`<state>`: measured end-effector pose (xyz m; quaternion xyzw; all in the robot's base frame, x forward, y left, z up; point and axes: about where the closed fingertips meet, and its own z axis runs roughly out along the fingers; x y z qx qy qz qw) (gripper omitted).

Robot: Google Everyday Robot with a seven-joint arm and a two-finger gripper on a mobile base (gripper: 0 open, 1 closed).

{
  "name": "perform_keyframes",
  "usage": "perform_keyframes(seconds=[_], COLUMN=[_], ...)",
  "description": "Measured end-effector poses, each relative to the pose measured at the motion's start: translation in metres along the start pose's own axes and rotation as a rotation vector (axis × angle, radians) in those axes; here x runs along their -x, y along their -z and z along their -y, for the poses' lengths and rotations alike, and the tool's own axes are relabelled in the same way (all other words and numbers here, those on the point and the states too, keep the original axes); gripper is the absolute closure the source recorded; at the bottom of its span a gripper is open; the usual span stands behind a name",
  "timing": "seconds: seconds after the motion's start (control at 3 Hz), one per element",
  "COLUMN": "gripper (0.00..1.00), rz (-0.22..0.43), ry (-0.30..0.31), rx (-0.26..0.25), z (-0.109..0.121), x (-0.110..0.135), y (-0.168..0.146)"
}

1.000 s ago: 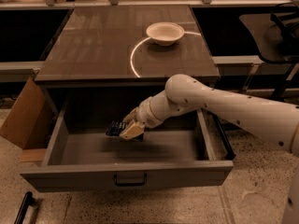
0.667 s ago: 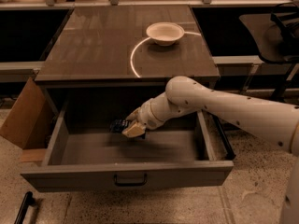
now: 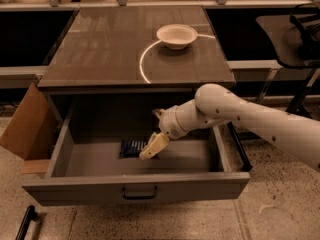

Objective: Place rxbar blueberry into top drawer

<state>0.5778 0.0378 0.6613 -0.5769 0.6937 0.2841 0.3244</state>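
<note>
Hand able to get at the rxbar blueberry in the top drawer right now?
Probably yes. The top drawer is pulled open, nothing lies over the rxbar blueberry, and the hand sits inside the drawer at the bar's right end.

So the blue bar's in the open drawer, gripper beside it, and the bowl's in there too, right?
No: the camera view shows the bowl on the tabletop, not in the drawer. The blue bar does lie in the open drawer, with the gripper at its right edge.
</note>
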Motion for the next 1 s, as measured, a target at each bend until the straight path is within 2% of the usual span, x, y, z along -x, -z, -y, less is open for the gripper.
perform_keyframes(seconds=[0.33, 0.67, 1.0], gripper=[0.00, 0.00, 0.00], rz=[0.027, 0.022, 0.007], ry=[-0.012, -0.029, -0.111], rx=[-0.022, -0.024, 0.014], z=[-0.004, -0.013, -0.032], x=[0.013, 0.032, 0.031], y=[0.036, 0.067, 0.084])
